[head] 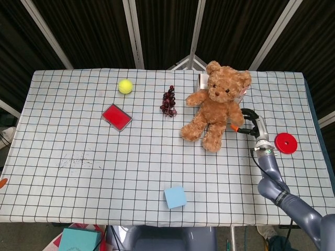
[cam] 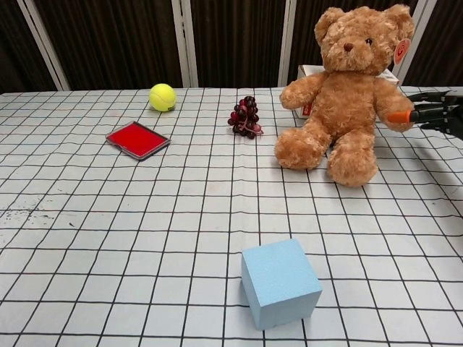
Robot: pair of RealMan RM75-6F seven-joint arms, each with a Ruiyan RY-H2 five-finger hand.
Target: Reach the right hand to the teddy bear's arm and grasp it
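The brown teddy bear [head: 217,107] sits upright at the table's back right, also plain in the chest view as the teddy bear [cam: 351,87]. My right hand [head: 250,124] is at the bear's outer arm [head: 236,118]. Its orange-tipped thumb touches the arm's underside while the dark fingers arch above and beside the paw, not closed on it. In the chest view the right hand [cam: 432,110] enters from the right edge, its orange tip against the arm [cam: 394,107]. Of my left hand only an orange tip [head: 2,182] shows at the left edge.
A red disc [head: 286,143] lies right of my right hand. Dark grapes [head: 168,101], a yellow tennis ball [head: 125,86] and a red flat case [head: 116,116] lie left of the bear. A white box [head: 203,80] stands behind it. A blue cube [head: 175,197] sits near the front.
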